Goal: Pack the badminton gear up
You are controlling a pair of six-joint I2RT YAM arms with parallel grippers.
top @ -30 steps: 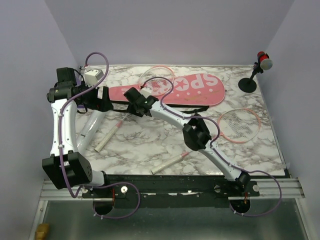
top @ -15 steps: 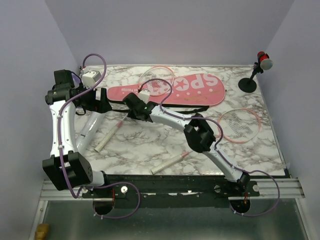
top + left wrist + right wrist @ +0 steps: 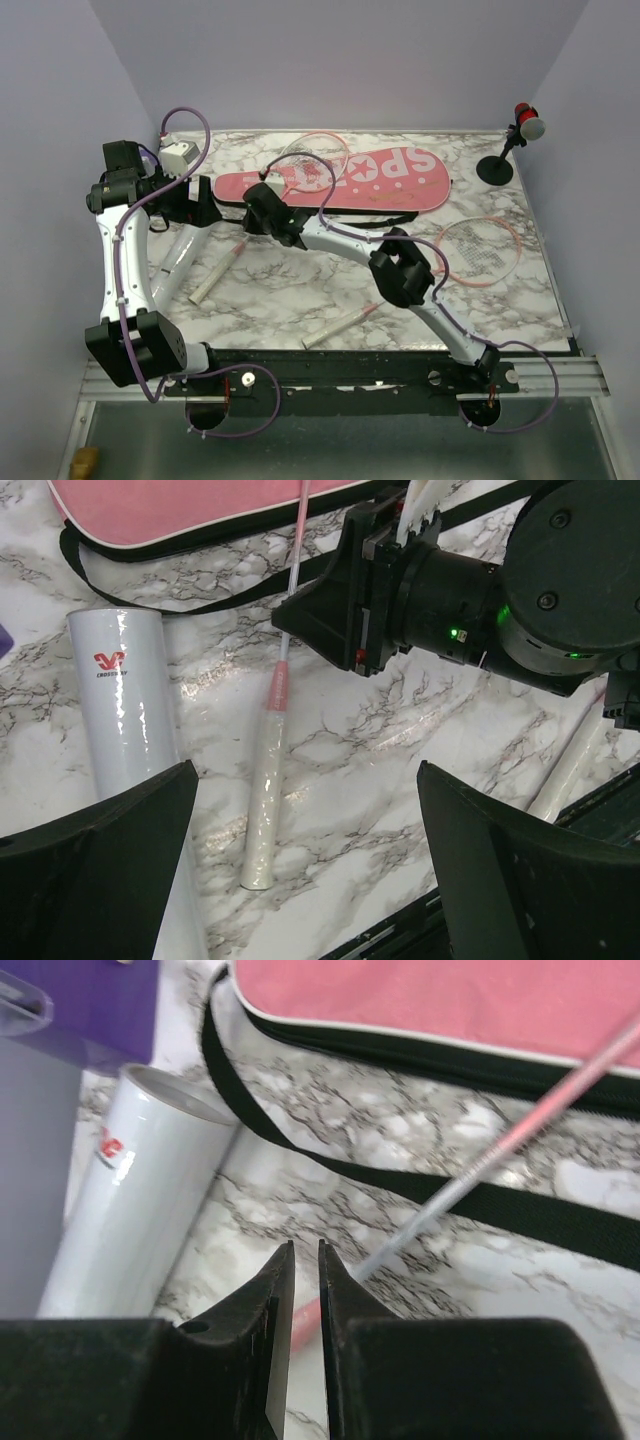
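The pink-and-black racket bag (image 3: 345,180) lies across the back of the table, its black strap (image 3: 420,1185) trailing in front. One pink racket rests with its head (image 3: 315,152) on the bag, its shaft (image 3: 296,570) over the strap and its white handle (image 3: 262,815) on the marble. The white tube (image 3: 125,705) lies left of that handle. A second racket (image 3: 482,250) lies at the right. My right gripper (image 3: 307,1245) is shut just above the first racket's shaft and holds nothing. My left gripper (image 3: 307,770) is wide open over the handle. No shuttlecock shows.
A purple box (image 3: 80,1000) stands by the tube's far end at the back left. A red-and-grey microphone (image 3: 528,122) on a black stand (image 3: 495,170) is at the back right. The second racket's handle (image 3: 338,327) reaches toward the front edge.
My right gripper has moved left along the racket shaft, closer to the left gripper. The left arm has drawn slightly to the left.
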